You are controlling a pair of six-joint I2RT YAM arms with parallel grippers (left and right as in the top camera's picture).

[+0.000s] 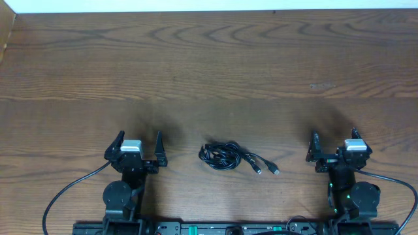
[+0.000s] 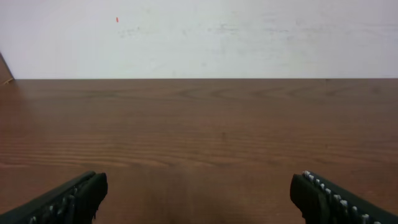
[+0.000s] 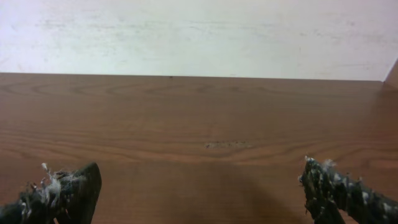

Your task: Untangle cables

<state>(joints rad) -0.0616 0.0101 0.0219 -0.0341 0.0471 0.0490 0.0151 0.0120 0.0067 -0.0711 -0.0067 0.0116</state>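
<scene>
Wooden desk holds the knotted cables between left pincer and right pincer, both spread wide, empty. Best to pin the knot with one and draw a plug end outward.

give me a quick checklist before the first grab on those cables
1. The cables lie on the table between the two arms: ok.
2. Cables untangled: not ok, they sit bunched in one small knot.
3. The left gripper is open and empty: ok.
4. The right gripper is open and empty: ok.
5. The plug ends are free to grab: ok, two stick out of the bunch towards the right arm.
6. Cables visible in the wrist views: not ok, both show only bare wood.
7. Which loop crosses over which: cannot tell.
</scene>
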